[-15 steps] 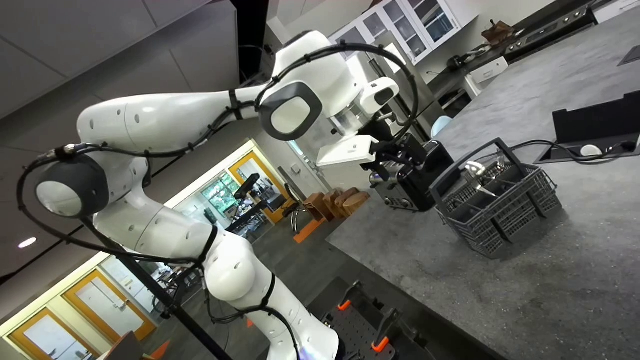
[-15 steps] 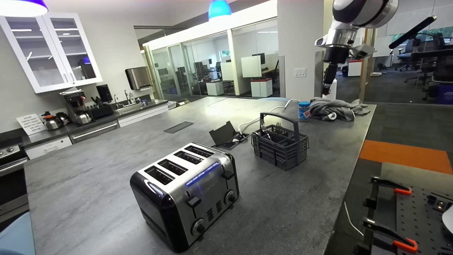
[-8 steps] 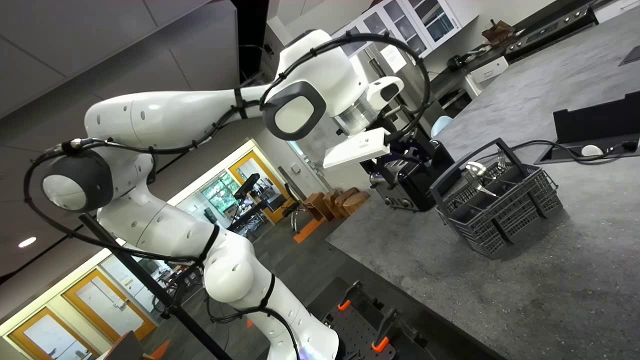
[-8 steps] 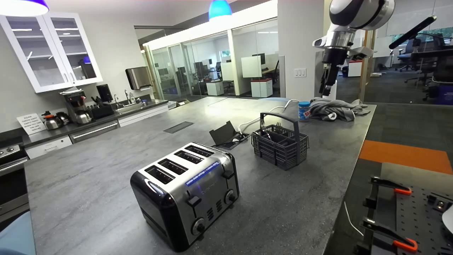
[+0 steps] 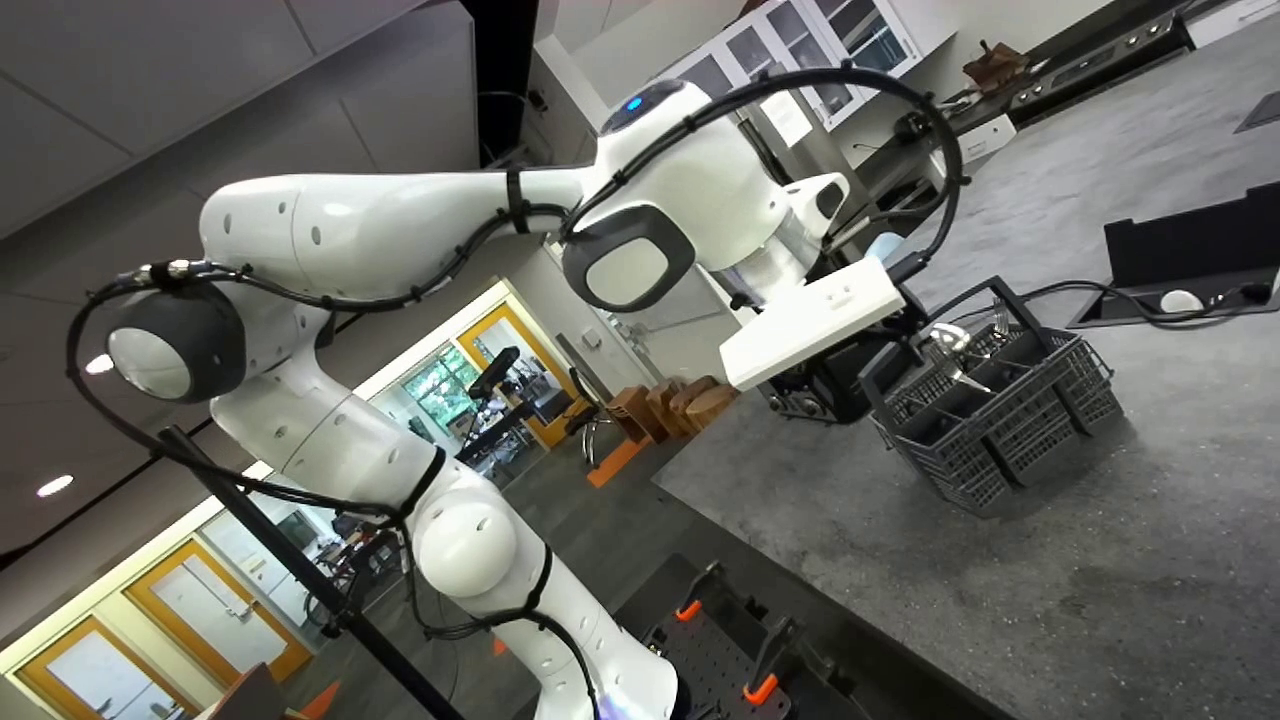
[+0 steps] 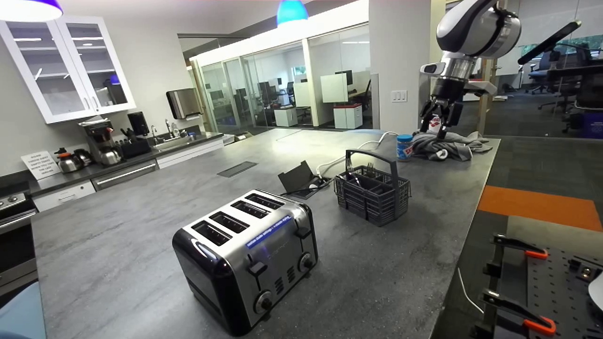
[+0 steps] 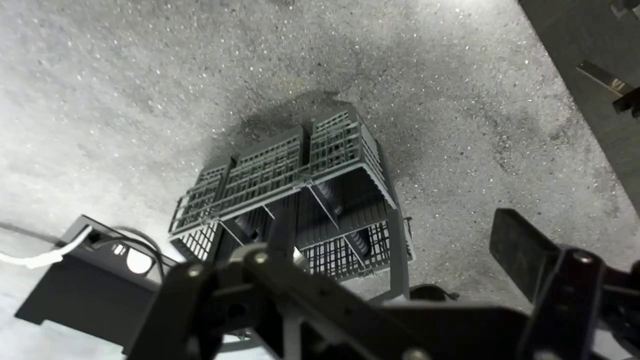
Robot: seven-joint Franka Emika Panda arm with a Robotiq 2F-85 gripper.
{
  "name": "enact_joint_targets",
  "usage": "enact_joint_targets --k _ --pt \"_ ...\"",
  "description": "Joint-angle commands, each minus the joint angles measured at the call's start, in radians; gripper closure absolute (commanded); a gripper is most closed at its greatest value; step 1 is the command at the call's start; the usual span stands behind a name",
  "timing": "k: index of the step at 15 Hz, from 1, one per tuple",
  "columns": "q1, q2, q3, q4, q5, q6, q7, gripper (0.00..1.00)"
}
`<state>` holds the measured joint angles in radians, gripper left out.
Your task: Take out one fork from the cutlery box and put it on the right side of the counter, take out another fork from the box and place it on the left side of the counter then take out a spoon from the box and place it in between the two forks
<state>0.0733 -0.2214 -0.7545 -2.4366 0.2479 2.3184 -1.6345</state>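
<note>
The cutlery box (image 5: 1020, 430) is a dark grey slatted basket with a raised loop handle, upright on the grey counter (image 5: 1150, 570). It also shows in an exterior view (image 6: 374, 205) and in the wrist view (image 7: 267, 167). A rounded spoon bowl (image 5: 948, 336) and a narrow fork head (image 5: 957, 368) stick up from it. Another narrow silver utensil (image 5: 1001, 322) stands beside them. My gripper (image 6: 433, 131) is open and empty, higher than the box and to one side of it. In the wrist view the gripper's (image 7: 385, 255) left finger covers part of the box and its utensils.
A toaster (image 6: 249, 259) stands on the counter near the box. A blue-lidded jar (image 6: 404, 148) and a crumpled grey towel (image 6: 452, 146) lie beyond the box. An open black outlet lid (image 6: 297, 176) with cables is beside it.
My arm has reached forward, bringing the gripper closer to the box and lower. The wrist has turned, and both fingers now show spread apart. The box and utensils have not moved.
</note>
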Motion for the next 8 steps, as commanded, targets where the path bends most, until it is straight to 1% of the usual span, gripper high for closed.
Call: enact_joint_targets --k 1,2,3,4,5,6,7,8 --pt "0.113 0.133 -0.094 0.065 0.222 -0.012 -0.274 0.00" --pt "0.051 0.179 -0.022 0.076 0.313 -0.020 -0.355 0.00" --pt "0.037 0.213 -0.002 0.089 0.380 -0.031 -0.413 0.00" --pt "0.005 0.247 0.041 0.104 0.428 -0.022 -0.441 0.00" --pt "-0.031 0.274 0.093 0.112 0.451 0.016 -0.416 0.00" --pt "-0.086 0.190 0.132 0.058 0.394 -0.001 -0.391 0.00" --pt "-0.111 0.219 0.169 0.072 0.410 0.005 -0.388 0.00" --pt "-0.123 0.242 0.189 0.085 0.416 0.008 -0.386 0.00"
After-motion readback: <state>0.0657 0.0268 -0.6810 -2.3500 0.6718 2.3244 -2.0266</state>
